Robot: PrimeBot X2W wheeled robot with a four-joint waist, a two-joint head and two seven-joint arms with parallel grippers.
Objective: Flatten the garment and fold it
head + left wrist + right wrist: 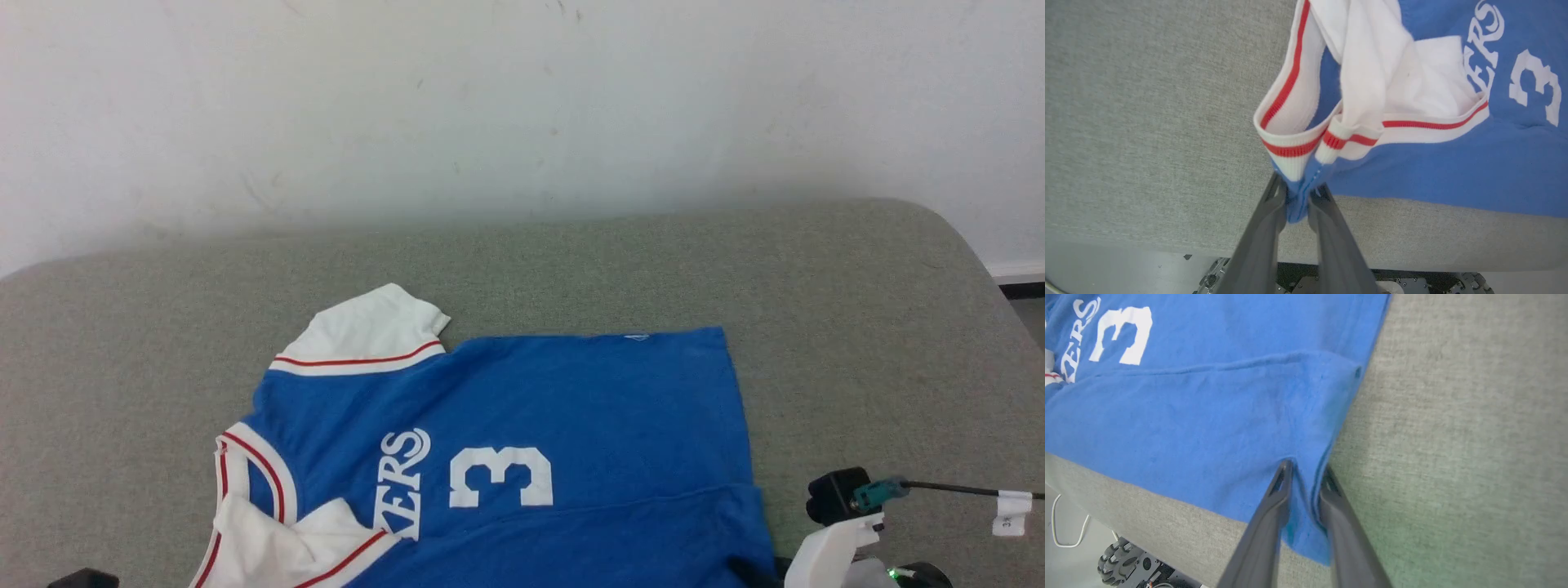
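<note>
The garment (571,408), a bright blue jersey with white sleeves, red-striped trim and a white 3, lies on the grey-green table (857,327), its neck to my left and its hem to my right. A near strip is folded over onto the front. My left gripper (1299,190) is shut on a bunched blue fold of the garment (1453,163) just below the striped collar, at the table's near edge. My right gripper (1306,471) pinches the near hem corner of the garment (1208,416). Its white wrist housing (833,551) shows at the lower right.
A white wall (522,98) stands behind the table. The table top curves away at its right corner (963,237). A cable with a white tag (1012,510) runs off to the right. Below the near edge are the floor and my base's wheels (1120,559).
</note>
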